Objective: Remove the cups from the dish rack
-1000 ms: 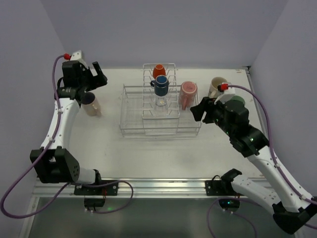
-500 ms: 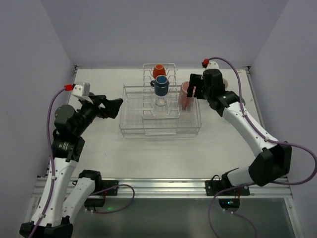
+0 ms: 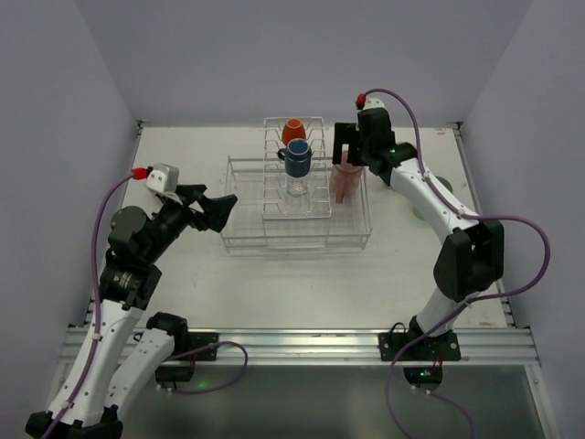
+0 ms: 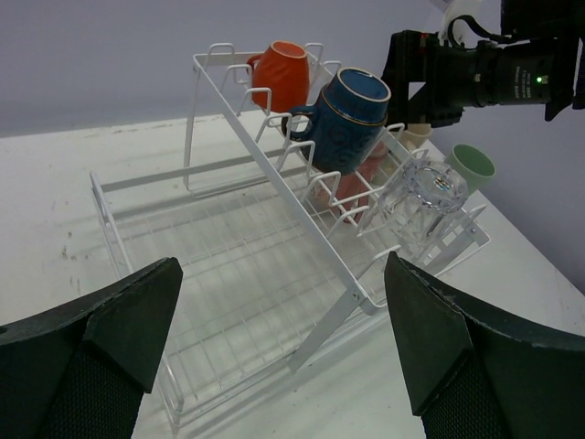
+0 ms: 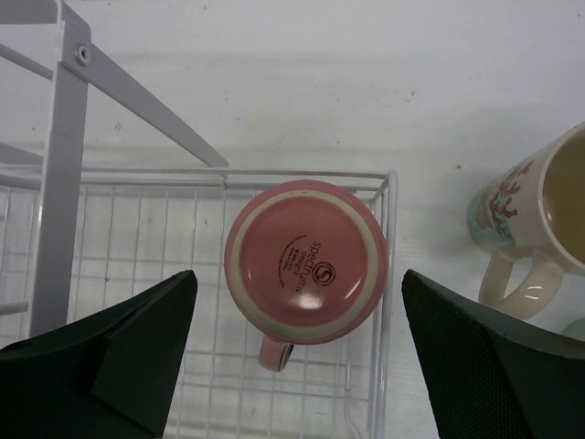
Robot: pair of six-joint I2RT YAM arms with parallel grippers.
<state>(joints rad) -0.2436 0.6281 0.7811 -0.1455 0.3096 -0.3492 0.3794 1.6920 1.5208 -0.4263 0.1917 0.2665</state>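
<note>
The white wire dish rack stands mid-table. On its raised tines sit an orange mug, a dark-blue mug and a clear glass. A pink mug stands upside down in the rack's far right corner, handle toward the view's bottom edge. My right gripper hovers above it, open, one finger on each side and not touching. My left gripper is open and empty, just off the rack's left end. A cream mug and a green cup stand on the table right of the rack.
The right arm arches over the table's right side and hides the cream mug in the top view. Grey walls close in the table on three sides. The rack's upright frame is left of the pink mug.
The right arm swung from the table's right side to above the pink mug, and its jaws opened wider. The left arm came from the far left corner to the rack's left end.
</note>
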